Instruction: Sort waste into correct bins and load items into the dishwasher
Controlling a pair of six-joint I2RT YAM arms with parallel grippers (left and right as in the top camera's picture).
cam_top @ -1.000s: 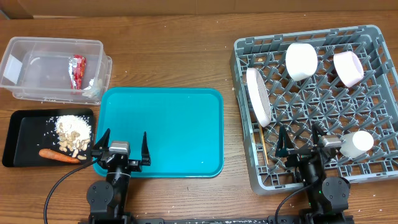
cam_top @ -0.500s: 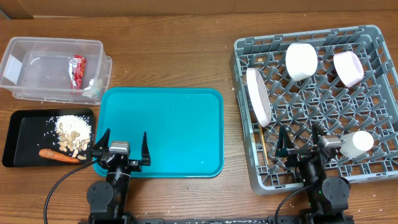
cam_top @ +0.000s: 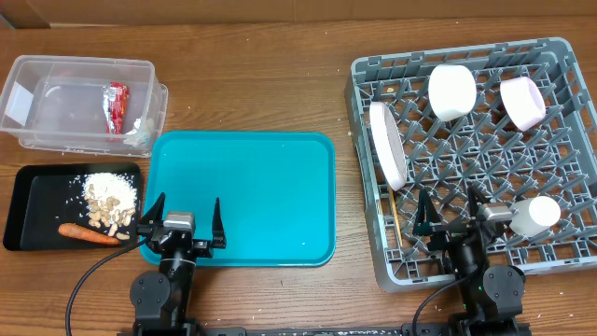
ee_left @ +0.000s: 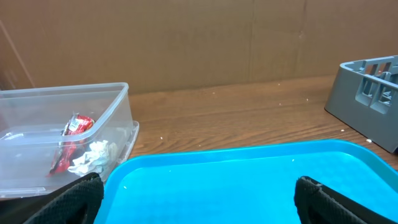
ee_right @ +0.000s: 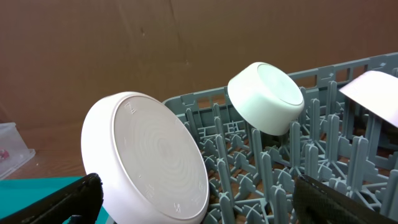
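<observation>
The red-and-silver wrapper (cam_top: 116, 104) lies in the clear tub (cam_top: 42, 140), and shows in the left wrist view (ee_left: 71, 138). The beige scraps (cam_top: 110, 199) and the carrot (cam_top: 86, 233) lie in the black tray (cam_top: 37, 194). The grey dish rack (cam_top: 560, 56) holds the white plate (cam_top: 386, 145) on edge, the white bowl (cam_top: 451, 91), the pinkish bowl (cam_top: 522, 102), the cup (cam_top: 534, 216) and the chopsticks (cam_top: 396, 227). My left gripper (cam_top: 183, 221) is open and empty over the teal tray's front edge. My right gripper (cam_top: 450, 212) is open and empty over the rack's front.
The teal serving tray (cam_top: 252, 196) lies between the bins and the rack. Crumpled white paper (ee_left: 93, 155) lies in the clear tub beside the wrapper. A cardboard wall (ee_left: 186, 43) stands behind the table.
</observation>
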